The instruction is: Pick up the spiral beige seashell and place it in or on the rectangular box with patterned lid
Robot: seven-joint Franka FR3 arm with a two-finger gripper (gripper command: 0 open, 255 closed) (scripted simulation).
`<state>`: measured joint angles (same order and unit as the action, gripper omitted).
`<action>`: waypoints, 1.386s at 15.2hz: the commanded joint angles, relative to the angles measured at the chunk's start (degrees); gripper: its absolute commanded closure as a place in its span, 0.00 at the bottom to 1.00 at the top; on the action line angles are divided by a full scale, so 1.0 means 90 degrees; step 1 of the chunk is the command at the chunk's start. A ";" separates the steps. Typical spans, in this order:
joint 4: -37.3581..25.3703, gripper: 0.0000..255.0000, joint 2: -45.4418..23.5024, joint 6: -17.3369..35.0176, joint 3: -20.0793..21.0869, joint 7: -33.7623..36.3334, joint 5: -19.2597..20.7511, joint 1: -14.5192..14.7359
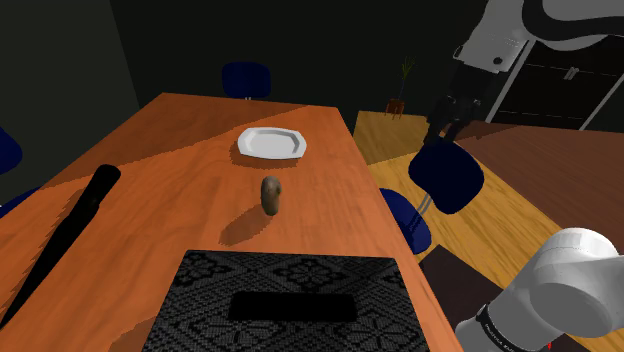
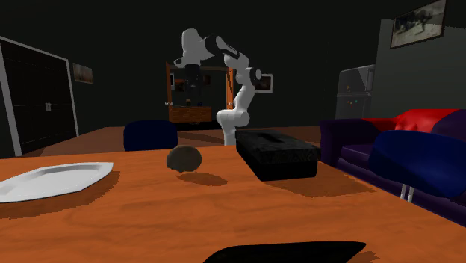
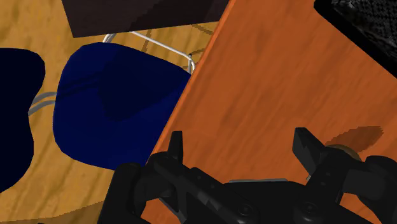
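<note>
Black claw [image 3: 240, 136] gapes wide, empty, above orange table [image 3: 273, 76]

The arm [image 1: 575, 275] has rounded white links with dark bands at the joints; its gripper [image 3: 240, 141] is all black, blocky, with two short angular fingers [image 3: 175, 145].

Table [image 1: 150, 170] glows orange-brown, with darker wood grain streaking across it. The seashell [image 1: 271, 194] shows mottled grey-brown. The box [image 1: 210, 290] is black, its lid laced with a grey floral pattern around a plain black centre. Plate [image 1: 271, 143] is white, chair [image 1: 446, 177] deep navy. Fingers [image 3: 175, 147] all black, arm [image 1: 560, 290] white, floor [image 3: 38, 38] golden-yellow wood.
</note>
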<state>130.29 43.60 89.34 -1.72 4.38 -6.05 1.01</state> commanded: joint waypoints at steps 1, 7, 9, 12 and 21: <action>0.0000 0.00 0.0000 0.0000 0.0000 0.0000 0.0000 0.0000; -0.0250 0.00 -0.0807 0.0561 0.1050 0.1397 -0.0201 0.0012; -0.0420 0.00 -0.1162 0.0730 0.1382 0.1870 -0.0205 -0.0002; -0.0756 0.00 -0.1769 0.0951 0.1866 0.2592 -0.0134 -0.0044; -0.2353 0.00 -0.4105 0.1229 0.3112 0.4938 0.0771 -0.0132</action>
<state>110.86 8.99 100.51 25.26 46.21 -0.37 -0.23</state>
